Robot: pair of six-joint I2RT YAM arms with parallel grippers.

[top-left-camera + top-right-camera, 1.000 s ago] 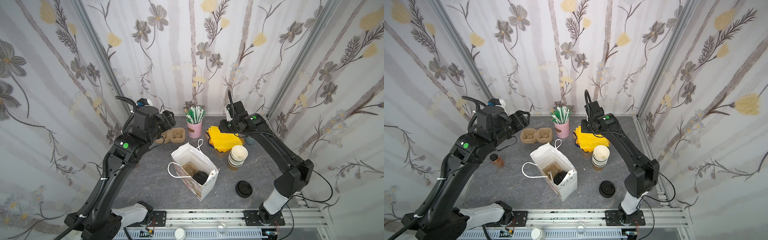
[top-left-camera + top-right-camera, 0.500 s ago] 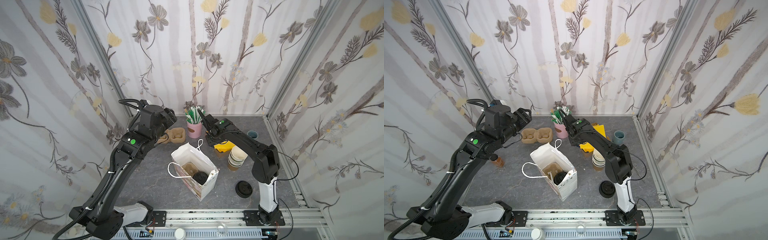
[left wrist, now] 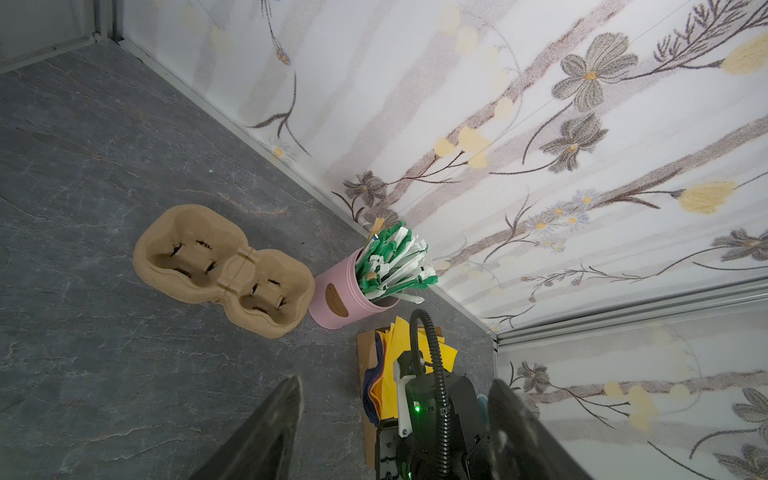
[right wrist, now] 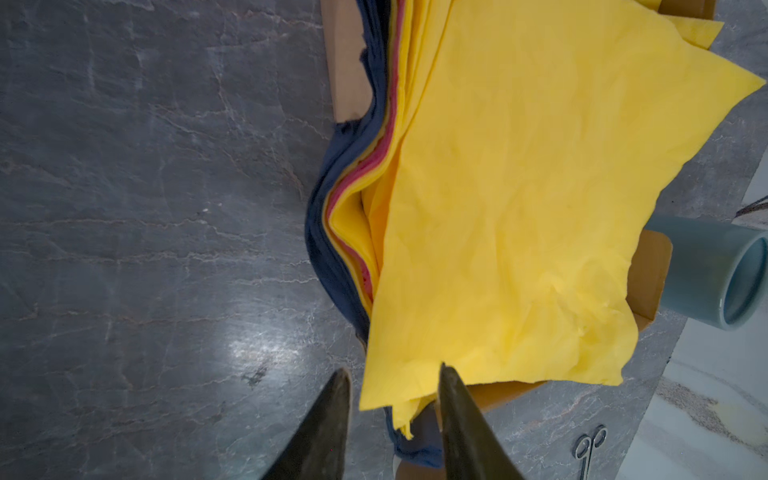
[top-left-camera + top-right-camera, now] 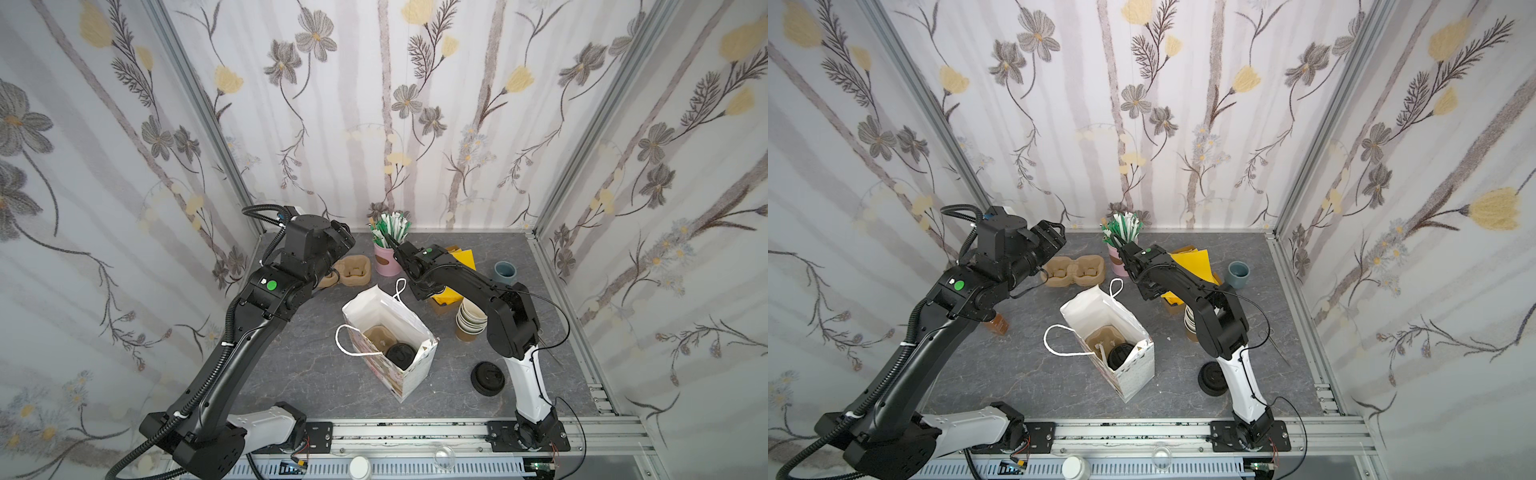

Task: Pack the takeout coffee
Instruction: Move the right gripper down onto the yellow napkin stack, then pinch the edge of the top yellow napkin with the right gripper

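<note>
The takeout coffee (image 5: 400, 354) (image 5: 1120, 355) stands inside the white paper bag (image 5: 376, 305) (image 5: 1096, 307); only its black lid shows, beside a brown carrier cell. My left gripper (image 5: 344, 237) (image 5: 1055, 235) hangs above the back left of the table, over the loose carriers. It is open (image 3: 395, 392) with nothing between its fingers. My right gripper (image 5: 390, 242) (image 5: 1122, 250) is lowered next to the pink straw cup (image 5: 385, 259) (image 5: 1115, 262). Its jaws stand partly open (image 4: 392, 378) and hold nothing; yellow napkins (image 4: 519, 199) lie below them.
Stacked brown carriers (image 5: 353, 270) (image 3: 220, 266) lie back left. A stack of lidless cups (image 5: 471, 320), a pile of black lids (image 5: 488, 378), a blue-grey mug (image 5: 505, 273) and metal scissors (image 4: 588, 449) sit on the right. A brown bottle (image 5: 996, 325) stands by the left arm.
My right arm came down toward the napkins while its jaws narrowed. My left gripper drifted a little toward the back wall.
</note>
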